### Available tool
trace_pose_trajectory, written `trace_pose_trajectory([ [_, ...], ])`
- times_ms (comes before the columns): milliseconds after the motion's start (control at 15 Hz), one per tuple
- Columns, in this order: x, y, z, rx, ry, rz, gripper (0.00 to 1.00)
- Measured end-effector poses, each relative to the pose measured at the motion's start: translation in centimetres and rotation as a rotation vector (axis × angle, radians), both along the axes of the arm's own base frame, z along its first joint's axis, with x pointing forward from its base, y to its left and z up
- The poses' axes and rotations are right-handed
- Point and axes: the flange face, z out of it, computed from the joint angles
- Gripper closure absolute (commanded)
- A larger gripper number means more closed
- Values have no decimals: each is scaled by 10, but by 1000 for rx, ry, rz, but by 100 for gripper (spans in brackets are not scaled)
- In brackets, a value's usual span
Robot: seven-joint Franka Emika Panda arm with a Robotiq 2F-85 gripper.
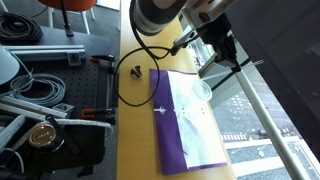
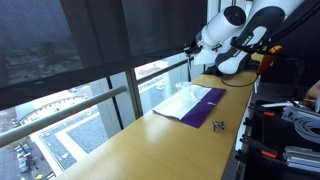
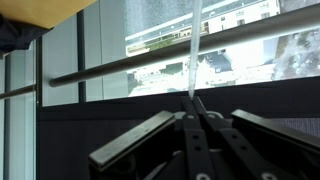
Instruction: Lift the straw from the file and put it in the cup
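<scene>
The purple file with its pale front lies flat on the wooden table in both exterior views (image 1: 185,125) (image 2: 185,103). The small clear cup (image 1: 203,90) stands at the file's far edge, near the window. My gripper (image 3: 193,100) is shut on a thin white straw (image 3: 194,50), which sticks out from the fingertips toward the window. In an exterior view the gripper (image 1: 228,50) hangs above and beyond the cup, over the table's window edge. It also shows in an exterior view (image 2: 193,48), high above the file's far end.
A small black object (image 1: 135,72) (image 2: 218,124) lies on the table beside the file, and a black cable loop hangs from my arm. Window glass and a metal railing (image 3: 150,62) run along the table's edge. Cables and equipment crowd the other side (image 1: 40,90).
</scene>
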Motion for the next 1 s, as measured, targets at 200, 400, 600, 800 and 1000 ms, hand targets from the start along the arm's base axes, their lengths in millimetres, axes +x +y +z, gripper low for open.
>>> trace_pose_trajectory([
  [200, 0, 4, -42, -43, -10, -50, 100],
  [400, 12, -2, -62, -89, -44, -79, 100],
  [600, 32, -6, -63, -125, -88, -83, 100],
  [800, 50, -2, -59, -153, -114, -66, 100],
  [1000, 61, 5, -54, -175, -142, -49, 100],
])
